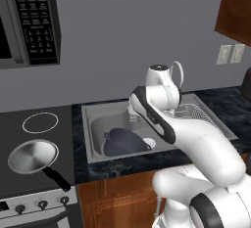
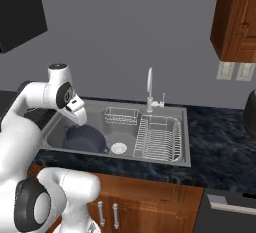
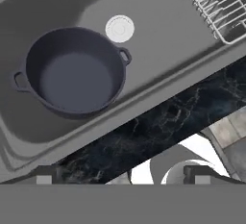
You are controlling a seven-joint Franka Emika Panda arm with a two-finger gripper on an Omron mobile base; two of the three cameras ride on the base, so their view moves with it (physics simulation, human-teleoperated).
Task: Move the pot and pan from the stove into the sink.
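Two small dark finger tips of the gripper (image 3: 120, 175) are seen far apart at the bottom of the hand view, spread wide with nothing between them; the gripper is released. Below and ahead of it, the deep round dark blue-grey pot (image 3: 74, 71) with two small loop handles is set upright in the rectangular stainless steel sink (image 3: 168, 45), on the basin floor. Just beyond the pot, a round white drain (image 3: 119, 28) is seen, close to one loop handle but apart from it. A wire dish rack (image 3: 218, 4) lies further off in the basin, well clear of the pot. Between the gripper and the pot, the sink's front rim and a strip of dark marbled countertop (image 3: 158, 122) are crossed by the view.

From the left base view, the small shallow shiny silver pan (image 1: 33, 155) with its straight black handle is seen well away from the gripper, resting on the flat black glass stove (image 1: 29, 139), just in front of a white burner ring (image 1: 40, 122). A curved chrome faucet (image 2: 149, 89) stands behind the basin.
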